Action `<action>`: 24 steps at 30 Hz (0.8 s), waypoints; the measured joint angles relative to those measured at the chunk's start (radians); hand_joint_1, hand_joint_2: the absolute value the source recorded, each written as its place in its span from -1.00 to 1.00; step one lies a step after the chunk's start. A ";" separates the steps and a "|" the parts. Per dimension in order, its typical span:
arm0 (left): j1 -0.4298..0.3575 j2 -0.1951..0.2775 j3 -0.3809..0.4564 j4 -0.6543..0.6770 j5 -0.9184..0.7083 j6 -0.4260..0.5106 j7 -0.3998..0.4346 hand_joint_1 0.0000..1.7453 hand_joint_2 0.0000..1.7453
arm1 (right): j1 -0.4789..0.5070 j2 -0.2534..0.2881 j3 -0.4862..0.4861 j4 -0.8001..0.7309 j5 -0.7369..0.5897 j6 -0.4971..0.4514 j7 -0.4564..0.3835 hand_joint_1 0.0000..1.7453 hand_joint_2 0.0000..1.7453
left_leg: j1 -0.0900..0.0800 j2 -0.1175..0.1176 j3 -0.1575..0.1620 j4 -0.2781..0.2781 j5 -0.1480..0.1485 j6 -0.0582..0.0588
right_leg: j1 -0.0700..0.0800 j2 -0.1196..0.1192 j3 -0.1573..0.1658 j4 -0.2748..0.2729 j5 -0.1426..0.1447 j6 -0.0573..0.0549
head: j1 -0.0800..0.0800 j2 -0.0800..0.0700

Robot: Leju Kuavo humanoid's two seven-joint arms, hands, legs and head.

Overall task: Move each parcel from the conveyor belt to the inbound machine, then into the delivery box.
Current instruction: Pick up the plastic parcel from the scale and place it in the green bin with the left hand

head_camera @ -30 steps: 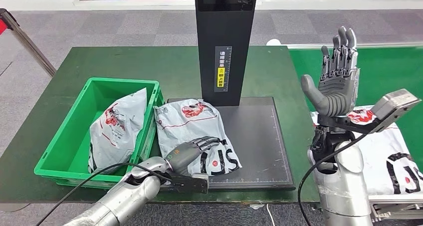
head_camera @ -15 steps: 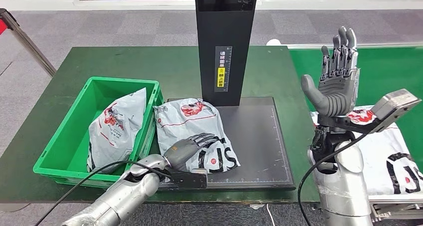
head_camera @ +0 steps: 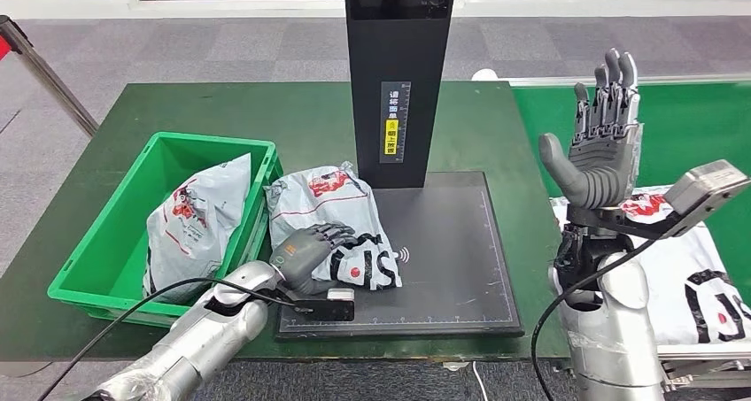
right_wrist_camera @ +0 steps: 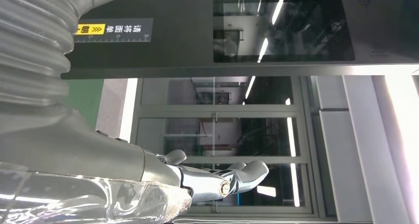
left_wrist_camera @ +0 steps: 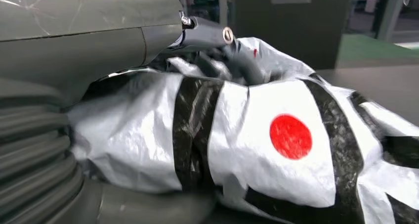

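A grey parcel (head_camera: 323,202) with red and black print lies crumpled on the left part of the inbound machine's black platform (head_camera: 452,250), its edge against the green delivery box (head_camera: 93,273). My left hand (head_camera: 308,258) grips the parcel's near end; in the left wrist view my fingers (left_wrist_camera: 212,33) curl over the bunched parcel (left_wrist_camera: 276,140). A second grey parcel (head_camera: 186,224) leans inside the box. Another white parcel (head_camera: 700,281) lies on the conveyor belt (head_camera: 700,122) at the right. My right hand (head_camera: 602,144) is raised above the belt's edge, fingers apart, holding nothing (right_wrist_camera: 207,177).
The machine's black column (head_camera: 398,65) rises at the back of the platform. Everything stands on a green table (head_camera: 301,118). A slanted metal post (head_camera: 49,73) stands at the far left on the grey floor.
My left hand has pulled the parcel left across the platform toward the box, bunching its near end. The green box has shifted slightly left. The right hand has stayed raised.
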 joint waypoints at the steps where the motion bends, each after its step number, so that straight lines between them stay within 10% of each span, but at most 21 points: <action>1: 0.000 0.002 0.005 -0.003 -0.006 0.006 0.000 1.00 1.00 | 0.002 -0.002 0.000 0.000 -0.002 0.000 -0.002 -1.00 1.00 | 0.000 0.000 0.000 0.000 0.000 0.000 | 0.000 0.000 0.000 0.000 0.000 0.000 | 0.000 0.000; 24: 0.044 0.023 0.032 -0.370 -0.008 -0.066 -0.058 0.77 1.00 | 0.025 -0.013 0.000 0.011 -0.032 0.017 -0.038 -1.00 1.00 | 0.000 -0.002 -0.006 0.000 0.000 0.001 | -0.002 -0.001 -0.005 0.000 0.000 0.000 | 0.000 0.000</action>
